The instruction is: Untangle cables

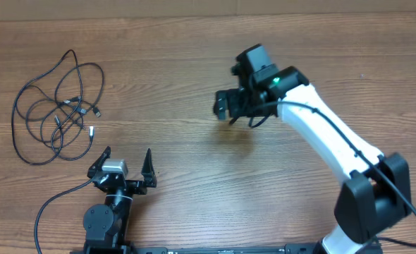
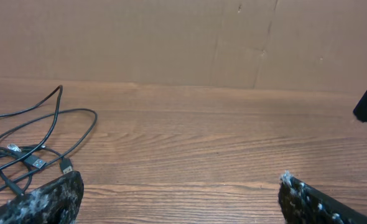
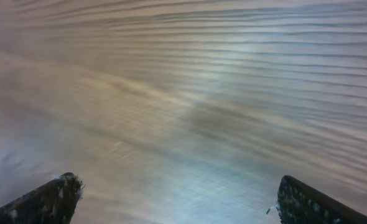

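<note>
While the cables [image 1: 56,109] lie tangled far left on the worktop [image 1: 194,42], nothing is grasped yet: left fingers [image 1: 149,161] are spread and empty nearby, right fingers [image 3: 53,198] spread and empty, well apart. Next, probably: left reaches in and pinches one strand.

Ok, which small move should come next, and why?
Probably move the left gripper forward and leftward to the cables: it is open, holds nothing and is the nearer one. The cables lie in a tangle, apart from both grippers; the right gripper is much farther off.
</note>
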Tool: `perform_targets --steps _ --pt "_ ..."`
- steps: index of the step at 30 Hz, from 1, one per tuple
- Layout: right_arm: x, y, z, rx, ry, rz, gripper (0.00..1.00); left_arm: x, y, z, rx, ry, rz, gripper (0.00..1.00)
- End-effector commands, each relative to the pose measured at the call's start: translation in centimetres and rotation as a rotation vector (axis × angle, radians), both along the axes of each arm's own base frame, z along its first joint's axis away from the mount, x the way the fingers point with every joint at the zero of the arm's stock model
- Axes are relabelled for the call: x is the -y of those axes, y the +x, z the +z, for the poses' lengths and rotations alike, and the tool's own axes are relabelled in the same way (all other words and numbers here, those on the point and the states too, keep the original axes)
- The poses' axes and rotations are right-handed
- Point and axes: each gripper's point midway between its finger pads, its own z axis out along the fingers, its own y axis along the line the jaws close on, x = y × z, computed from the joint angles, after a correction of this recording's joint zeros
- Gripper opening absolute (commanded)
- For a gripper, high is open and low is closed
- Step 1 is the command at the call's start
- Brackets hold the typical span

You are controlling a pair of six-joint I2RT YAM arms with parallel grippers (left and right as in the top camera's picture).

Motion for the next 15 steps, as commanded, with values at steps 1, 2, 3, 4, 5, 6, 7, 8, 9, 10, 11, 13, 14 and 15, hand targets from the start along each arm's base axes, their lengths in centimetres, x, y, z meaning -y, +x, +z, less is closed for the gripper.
perform_targets --steps 1,2,3,4,5,6,7,8,9,10,11,13,14,15 --pt "-1.6 -1.5 2.9 0.061 0.039 0.049 1.00 -0.3 0.0 -0.1 0.004 0.027 0.014 1.00" --pt "-2.1 -2.0 3.6 0.075 0.049 0.066 1.00 -0.3 0.0 -0.1 0.004 0.027 0.014 0.99" --pt "-2.4 -2.4 4.2 0.087 0.057 0.076 1.00 -0.3 0.0 -0.1 0.004 0.027 0.014 1.00" --pt "-2.7 -2.7 4.7 0.100 0.064 0.086 1.00 -0.3 0.0 -0.1 0.004 0.027 0.014 1.00" --pt "-2.9 -3.1 5.5 0.115 0.074 0.096 1.00 -0.3 0.0 -0.1 0.004 0.027 0.014 0.99" --pt "-3.1 -3.4 6.2 0.129 0.085 0.104 1.00 -0.3 0.0 -0.1 0.004 0.027 0.014 1.00" --pt "-3.2 -3.7 6.8 0.143 0.094 0.109 1.00 -0.3 0.0 -0.1 0.004 0.027 0.014 1.00" --pt "-3.1 -3.9 7.6 0.164 0.099 0.116 1.00 -0.3 0.0 -0.1 0.004 0.027 0.014 1.00" --pt "-2.7 -3.9 8.3 0.199 0.085 0.126 1.00 -0.3 0.0 -0.1 0.004 0.027 0.014 1.00" --pt "-2.2 -3.9 8.9 0.231 0.067 0.132 1.00 -0.3 0.0 -0.1 0.004 0.027 0.014 1.00" --pt "-1.6 -3.9 9.9 0.269 0.055 0.128 1.00 -0.3 0.0 -0.1 0.004 0.027 0.014 1.00" --pt "-0.7 -3.9 11.8 0.333 0.054 0.102 1.00 -0.3 0.0 -0.1 0.003 0.027 0.014 1.00" --pt "-0.3 -4.2 13.0 0.365 0.065 0.095 1.00 -0.3 0.0 -0.1 0.003 0.027 0.014 1.00" --pt "-0.1 -4.5 14.0 0.385 0.078 0.093 1.00 -0.3 0.0 -0.1 0.004 0.027 0.014 1.00"
